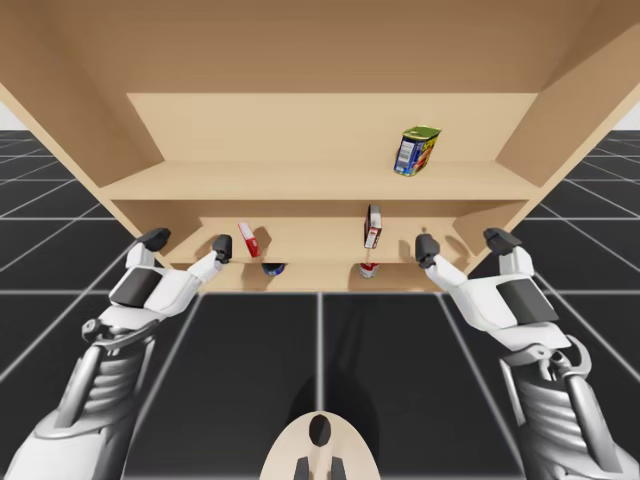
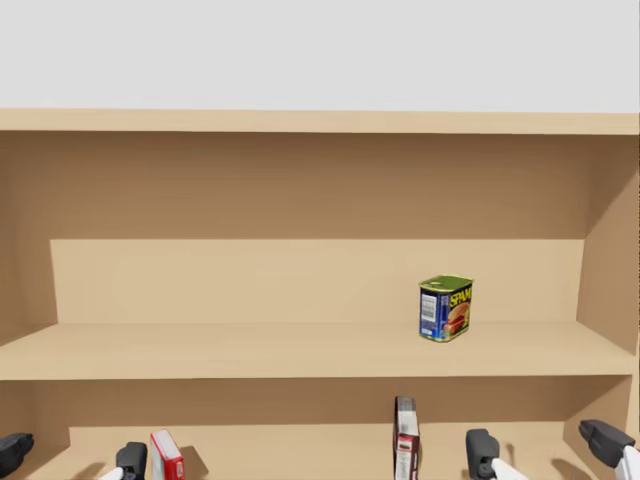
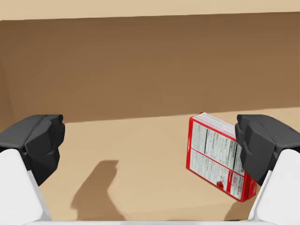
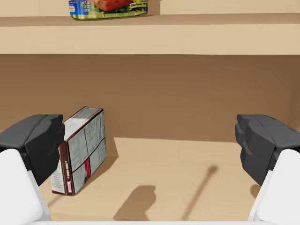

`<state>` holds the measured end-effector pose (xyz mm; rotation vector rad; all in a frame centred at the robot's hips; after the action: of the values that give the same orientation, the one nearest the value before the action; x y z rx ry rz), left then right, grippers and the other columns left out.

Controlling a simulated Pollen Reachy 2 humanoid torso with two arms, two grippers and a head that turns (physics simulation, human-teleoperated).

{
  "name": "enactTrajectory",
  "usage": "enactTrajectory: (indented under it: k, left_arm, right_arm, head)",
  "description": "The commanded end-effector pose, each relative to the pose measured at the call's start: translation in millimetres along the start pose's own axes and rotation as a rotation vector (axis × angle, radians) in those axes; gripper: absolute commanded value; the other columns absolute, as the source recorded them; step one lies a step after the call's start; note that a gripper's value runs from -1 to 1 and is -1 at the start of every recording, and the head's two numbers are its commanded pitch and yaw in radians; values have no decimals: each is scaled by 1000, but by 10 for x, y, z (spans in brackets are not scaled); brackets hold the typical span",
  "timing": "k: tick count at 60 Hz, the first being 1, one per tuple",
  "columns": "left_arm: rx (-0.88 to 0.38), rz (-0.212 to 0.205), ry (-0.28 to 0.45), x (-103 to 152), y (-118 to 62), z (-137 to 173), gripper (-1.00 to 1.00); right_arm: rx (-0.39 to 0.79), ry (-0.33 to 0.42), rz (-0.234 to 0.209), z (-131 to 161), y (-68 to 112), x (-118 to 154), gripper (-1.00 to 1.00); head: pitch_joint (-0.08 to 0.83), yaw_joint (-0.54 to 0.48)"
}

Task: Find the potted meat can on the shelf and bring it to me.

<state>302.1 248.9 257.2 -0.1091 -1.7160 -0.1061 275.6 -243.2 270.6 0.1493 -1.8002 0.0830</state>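
A wide wooden shelf (image 2: 250, 350) stands before me, with my left gripper (image 1: 188, 243) and right gripper (image 1: 463, 243) at the front edge of its lower board, both spread open and empty. On that board a red box (image 3: 220, 157) leans ahead of the left gripper and a dark red box (image 4: 79, 150) stands ahead of the right. The potted meat can (image 2: 446, 308) sits toward the right end of the upper board, untouched, so reaching, grasping and delivery all appear left
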Motion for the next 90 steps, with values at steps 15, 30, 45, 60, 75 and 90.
enactTrajectory:
  k: [15, 30, 45, 60, 75, 90]
  left_arm:
    - [4, -13, -26, -40, -3, 3, -1000]
    - [0, -14, -26, -35, -17, 10, -1000]
    - [4, -13, -27, -22, -11, 21, -1000]
    - [6, -14, -12, -17, -9, 24, -1000]
    - [9, -23, -1, -17, -5, 21, -1000]
    - [13, -29, -1, -19, -1, 17, -1000]
  right_arm:
    - [-11, 11, -12, 10, -8, -38, -1000]
    - [-22, 15, -8, 2, -9, -48, -1000]
    - [14, 19, 9, 124, 72, 186, -1000]
    - [80, 50, 32, 150, 257, 809, -1000]
    - [109, 100, 22, -153, 290, 1083, -1000]
    - [131, 170, -11, -579, 270, 1106, -1000]
  head:
    - [48, -80]
    - [103, -230]
    - [115, -268]
    - [122, -266]
    - [128, -270]
    - [134, -267]
